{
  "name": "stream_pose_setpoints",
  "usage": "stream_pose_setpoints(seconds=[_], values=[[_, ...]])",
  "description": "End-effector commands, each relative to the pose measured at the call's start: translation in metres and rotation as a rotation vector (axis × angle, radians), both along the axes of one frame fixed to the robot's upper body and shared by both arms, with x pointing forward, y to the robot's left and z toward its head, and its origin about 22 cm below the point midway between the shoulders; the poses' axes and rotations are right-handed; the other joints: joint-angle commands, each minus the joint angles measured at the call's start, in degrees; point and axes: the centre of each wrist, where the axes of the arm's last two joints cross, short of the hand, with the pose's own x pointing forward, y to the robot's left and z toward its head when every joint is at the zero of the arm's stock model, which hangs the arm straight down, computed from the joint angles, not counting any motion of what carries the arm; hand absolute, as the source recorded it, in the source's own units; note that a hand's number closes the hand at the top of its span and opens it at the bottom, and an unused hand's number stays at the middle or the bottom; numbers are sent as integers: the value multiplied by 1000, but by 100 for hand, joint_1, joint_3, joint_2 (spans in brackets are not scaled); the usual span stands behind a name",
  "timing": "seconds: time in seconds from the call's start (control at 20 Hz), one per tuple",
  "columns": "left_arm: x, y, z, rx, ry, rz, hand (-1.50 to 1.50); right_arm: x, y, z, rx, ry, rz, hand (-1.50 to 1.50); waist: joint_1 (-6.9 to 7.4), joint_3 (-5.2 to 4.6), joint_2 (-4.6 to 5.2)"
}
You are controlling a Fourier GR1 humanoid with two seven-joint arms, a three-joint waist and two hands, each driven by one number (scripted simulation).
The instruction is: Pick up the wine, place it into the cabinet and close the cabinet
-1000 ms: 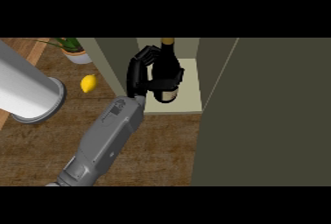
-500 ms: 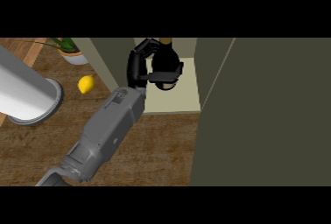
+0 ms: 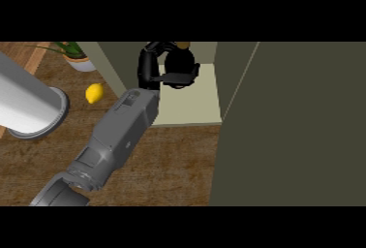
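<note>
A single grey forearm (image 3: 121, 135) runs up from the lower left of the head view, its casing boxy and matt with rounded joints near the elbow, and ends in a black hand (image 3: 151, 65) at the mouth of the cabinet (image 3: 196, 104). Going by the view alone, which arm this is cannot be told with certainty; it enters at the left. The hand's fingers are curled round the wine bottle (image 3: 180, 65), a dark, glossy, cylindrical shape with a paler tip showing at its top near the upper band. The bottle is inside the cabinet opening, above its pale cream shelf floor, and whether its base touches that floor cannot be made out.

The cabinet's side walls are flat, dull olive-grey panels. A broad panel of the same colour, the cabinet door (image 3: 300, 126), fills the right of the view and stands open, its edge a thin pale line.

The counter (image 3: 178, 164) is brown wood with a streaked grain. On it at the left stands a large smooth white-grey cylinder (image 3: 25, 104) on a round darker base. Just beside that lies a small yellow lemon (image 3: 94, 93), oval and smooth. Farther back a potted plant (image 3: 77, 57) sits in a pale pot with thin green leaves
</note>
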Motion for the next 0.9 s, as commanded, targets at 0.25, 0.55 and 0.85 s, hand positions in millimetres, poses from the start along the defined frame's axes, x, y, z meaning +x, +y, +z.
stream_pose_setpoints(seconds=[0.25,0.55,0.85], values=[[2,10,-10,-167,114,38,150,-9,-2,6,16,-20,47,-150,-65,2,45],[-1,12,-20,-192,104,39,150,-15,1,15,27,-19,71,-150,-126,-3,68],[6,17,-9,-154,96,64,150,-10,3,13,16,-43,68,-150,-159,0,83]])
